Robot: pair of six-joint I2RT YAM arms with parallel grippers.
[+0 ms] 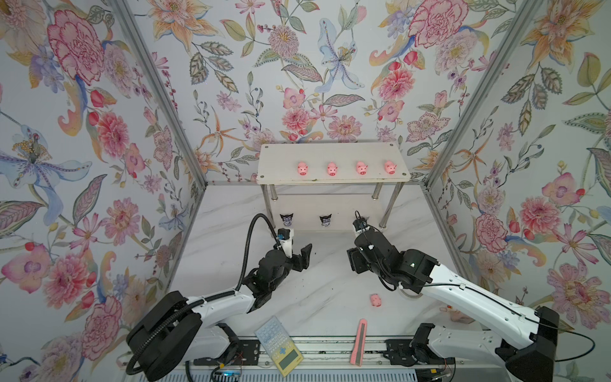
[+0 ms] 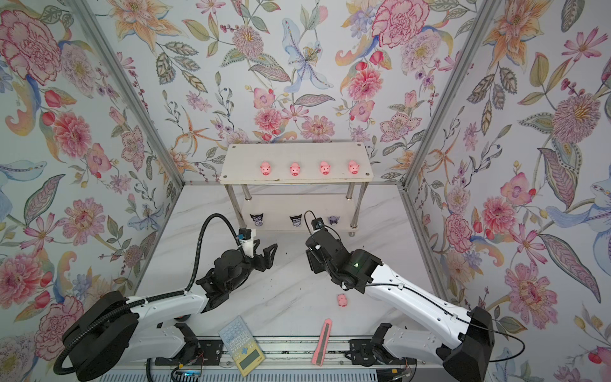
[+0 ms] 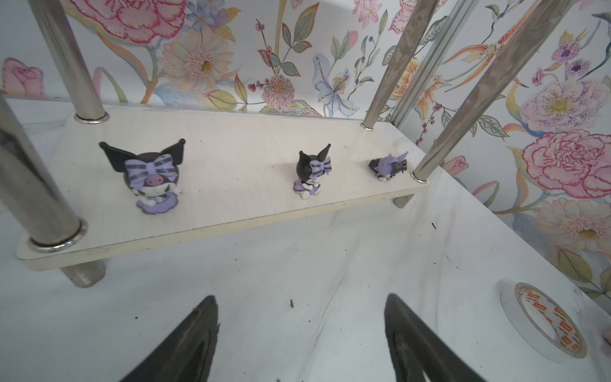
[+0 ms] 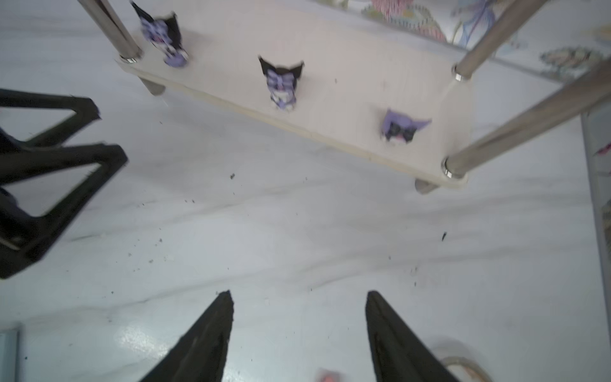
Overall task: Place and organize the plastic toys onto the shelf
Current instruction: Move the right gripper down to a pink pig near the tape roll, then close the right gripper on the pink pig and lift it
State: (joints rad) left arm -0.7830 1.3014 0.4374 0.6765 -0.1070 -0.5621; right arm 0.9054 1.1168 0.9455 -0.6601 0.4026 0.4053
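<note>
**Shelf stocking: seven of eight toys aboard, one pig outstanding**

- Shelf (image 1: 330, 155): white two-tier rack at 12 o'clock on the table, against the rear wall.
- Left gripper (image 3: 304, 330): fingers spread, holding nothing, over bare table before the lower board's 9 o'clock end.
- Right gripper (image 4: 299, 297): fingers spread, holding nothing, facing the lower board's 3 o'clock end.
- Calculator (image 1: 279, 345) at 7 o'clock and utility knife (image 1: 359, 342) at 5 o'clock, both on the front edge. Not stock.
- Figurines, lower board: two upright (image 3: 153, 178) (image 3: 312, 175). The third figurine (image 3: 388, 167), at the 3 o'clock end, appears tipped over.
- Pigs, top board: an even row of four (image 1: 302, 169) (image 1: 332, 169) (image 1: 361, 168) (image 1: 390, 167).
- Fifth pig (image 1: 376, 300): lies on the table at 5 o'clock, beside the right forearm.

Status, by judgement: nearly complete. The fifth pig needs shelving and the third figurine likely needs righting.

Clearance:
- The top board has more free room at its 9 o'clock end.
- The third figurine sits just beside a front chrome leg and near the board's edge, so access is tight.
- The table centre between the arms is open.
</note>
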